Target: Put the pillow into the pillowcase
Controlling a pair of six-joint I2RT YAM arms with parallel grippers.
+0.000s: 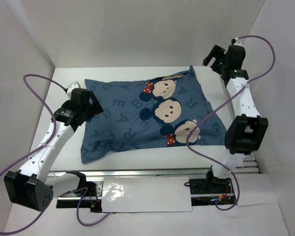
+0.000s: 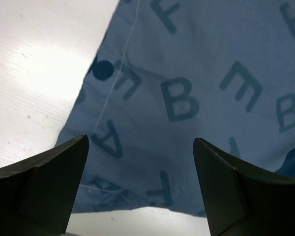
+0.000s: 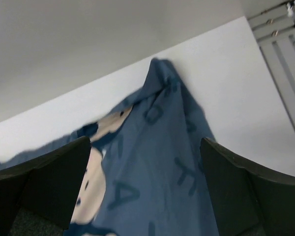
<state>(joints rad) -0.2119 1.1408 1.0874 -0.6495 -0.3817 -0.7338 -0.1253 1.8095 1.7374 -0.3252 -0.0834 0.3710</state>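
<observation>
Left to right: the left gripper (image 1: 90,106) sits over the left edge of the pillowcase (image 1: 137,118), jaws spread wide and holding nothing; its wrist view shows only lettered blue cloth and bare table (image 1: 137,160) between the fingers. The pillowcase lies flat at mid-table and looks plump, and no white shows at any edge, so the pillow is judged to be already inside. The task therefore appears to be at its closing stage. Which edge is the opening cannot be told. The next move calls for finding that hem and pinching it only if some pillow remains out. The right gripper (image 1: 214,56) hangs raised beyond the far right corner, also wide open and empty. Count: one pillowcase, three mouse faces (image 1: 167,109), two grippers, no separate pillow visible.
</observation>
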